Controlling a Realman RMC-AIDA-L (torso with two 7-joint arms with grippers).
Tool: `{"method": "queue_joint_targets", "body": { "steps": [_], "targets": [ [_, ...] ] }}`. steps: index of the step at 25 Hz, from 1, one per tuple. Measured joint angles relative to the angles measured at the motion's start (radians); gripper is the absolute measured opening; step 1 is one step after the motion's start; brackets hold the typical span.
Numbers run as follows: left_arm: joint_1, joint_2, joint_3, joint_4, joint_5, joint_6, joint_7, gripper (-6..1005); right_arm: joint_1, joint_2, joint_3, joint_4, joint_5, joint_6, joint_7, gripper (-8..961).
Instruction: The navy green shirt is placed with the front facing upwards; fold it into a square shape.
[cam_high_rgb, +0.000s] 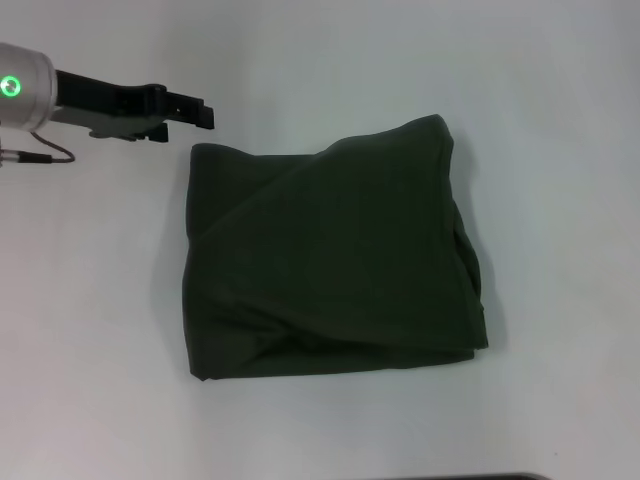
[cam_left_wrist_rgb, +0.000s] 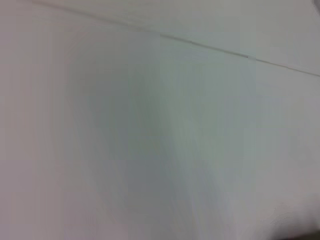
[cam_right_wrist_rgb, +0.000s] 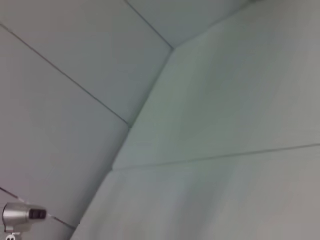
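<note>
Your left gripper (cam_high_rgb: 205, 115) hovers just off the shirt's far left corner; its jaws are spread. The shirt (cam_high_rgb: 330, 260) lies folded roughly square on the white bench (cam_high_rgb: 90, 300).

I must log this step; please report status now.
Left gripper off the far-left corner, holding nothing. Right gripper out of view. Dark olive-green cotton shirt folded roughly square on white table. Nothing in the way.

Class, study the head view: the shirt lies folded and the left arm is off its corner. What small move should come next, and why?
Probably move the left pincer in to the shirt's far left corner to grip it. The navy green shirt lies only as a rough square on the table, and the pincer holds no cloth, just beyond the far left corner. The right arm is out of view.
</note>
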Motion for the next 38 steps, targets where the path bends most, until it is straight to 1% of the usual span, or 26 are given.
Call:
{"method": "queue_joint_targets", "body": {
  "steps": [2,4,10,16,22,27,38],
  "targets": [
    [-0.012,0.006,0.000,0.035,0.025,-0.033,-0.012,766,0.002,-0.005,-0.013,0.000,-0.003,-0.001,0.007,929],
    [-0.020,0.005,0.000,0.043,0.052,-0.042,-0.021,766,0.002,-0.006,-0.016,0.000,-0.003,0.000,0.007,929],
    [-0.032,-0.008,0.040,0.052,0.073,-0.060,-0.025,769,0.002,-0.007,-0.017,0.001,-0.004,0.011,0.008,929],
    [-0.047,-0.029,0.056,0.054,0.073,-0.079,-0.026,771,0.004,-0.007,-0.015,0.002,-0.002,0.012,0.008,929],
    [-0.057,-0.036,0.068,0.061,0.074,-0.082,-0.026,768,0.004,-0.007,-0.010,0.005,0.001,0.013,0.008,929],
    [-0.064,-0.046,0.068,0.066,0.082,-0.084,-0.026,761,0.002,-0.007,-0.009,0.008,0.002,0.013,0.008,931],
    [-0.072,-0.057,0.068,0.066,0.094,-0.080,-0.036,746,-0.001,-0.007,-0.006,0.009,0.006,0.013,0.008,930]
  ]
}}
